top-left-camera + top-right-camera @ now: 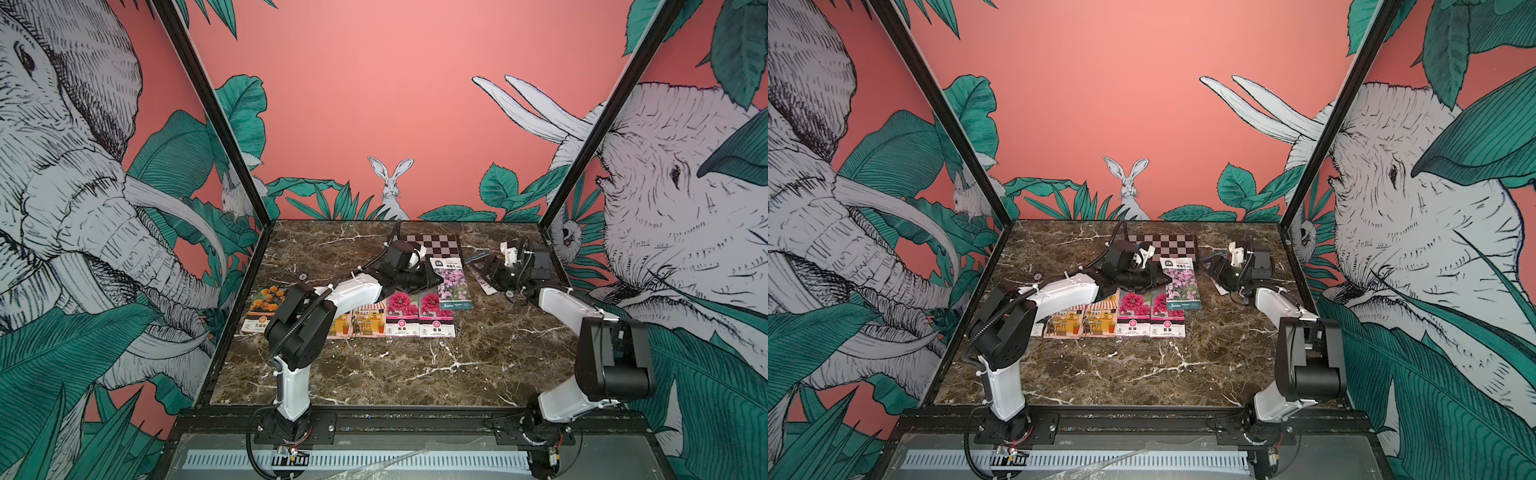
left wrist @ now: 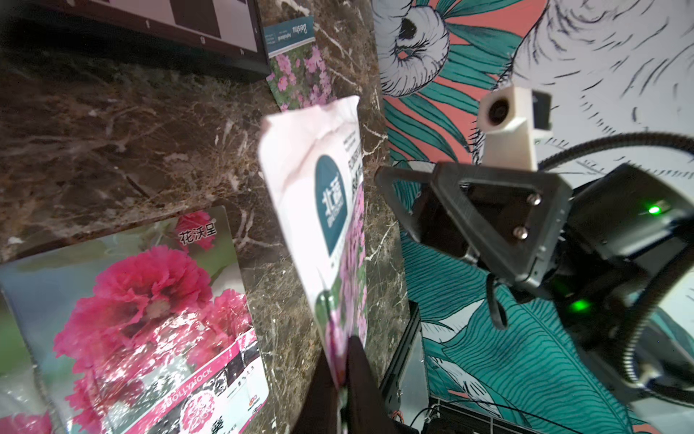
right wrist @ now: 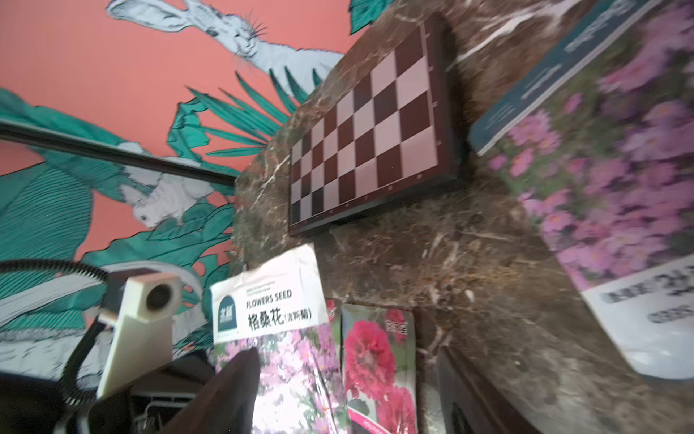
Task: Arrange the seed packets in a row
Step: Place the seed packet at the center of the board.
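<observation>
**Left gripper (image 1: 437,279) pinched lilac packet (image 1: 455,286) by its edge**

Packet hung tilted just past the magenta packets (image 1: 419,309), at the row's right end. Light, glossy, floppy; probably slippery, best gripped at an edge. Right gripper (image 1: 485,272) gaped near other lilac packet (image 3: 619,180), far right.

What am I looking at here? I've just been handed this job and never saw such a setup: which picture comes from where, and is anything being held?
Two robot arms are mounted at the near edge of a marble table. Both top views look down from one camera head. Each wrist view comes from a camera on one arm.

A row lies on the table: a marigold packet, shop-picture packets and magenta packets. A chequered board sits at the back.

The left arm's fingers are shut on a lilac packet. The right arm's fingers are open, near a second lilac packet lying flat.
</observation>
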Robot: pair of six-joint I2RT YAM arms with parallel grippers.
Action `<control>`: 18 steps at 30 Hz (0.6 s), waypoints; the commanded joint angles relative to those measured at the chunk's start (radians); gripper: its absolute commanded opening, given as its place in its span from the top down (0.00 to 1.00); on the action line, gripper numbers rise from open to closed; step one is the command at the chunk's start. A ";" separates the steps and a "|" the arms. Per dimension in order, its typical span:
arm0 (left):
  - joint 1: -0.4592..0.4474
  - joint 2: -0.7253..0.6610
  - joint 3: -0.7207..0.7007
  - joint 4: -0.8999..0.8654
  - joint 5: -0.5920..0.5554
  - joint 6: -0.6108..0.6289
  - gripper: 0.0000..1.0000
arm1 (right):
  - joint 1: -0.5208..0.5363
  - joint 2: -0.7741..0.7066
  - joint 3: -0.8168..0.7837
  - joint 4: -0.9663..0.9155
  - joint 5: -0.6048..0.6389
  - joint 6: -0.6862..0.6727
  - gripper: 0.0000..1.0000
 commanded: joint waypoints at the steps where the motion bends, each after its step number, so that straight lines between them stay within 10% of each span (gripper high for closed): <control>1: 0.023 -0.030 -0.003 0.105 0.079 -0.066 0.92 | 0.015 0.014 -0.027 0.209 -0.172 0.144 0.22; 18: 0.043 -0.036 -0.001 0.146 0.137 -0.103 0.92 | 0.056 0.093 0.002 0.415 -0.313 0.288 0.26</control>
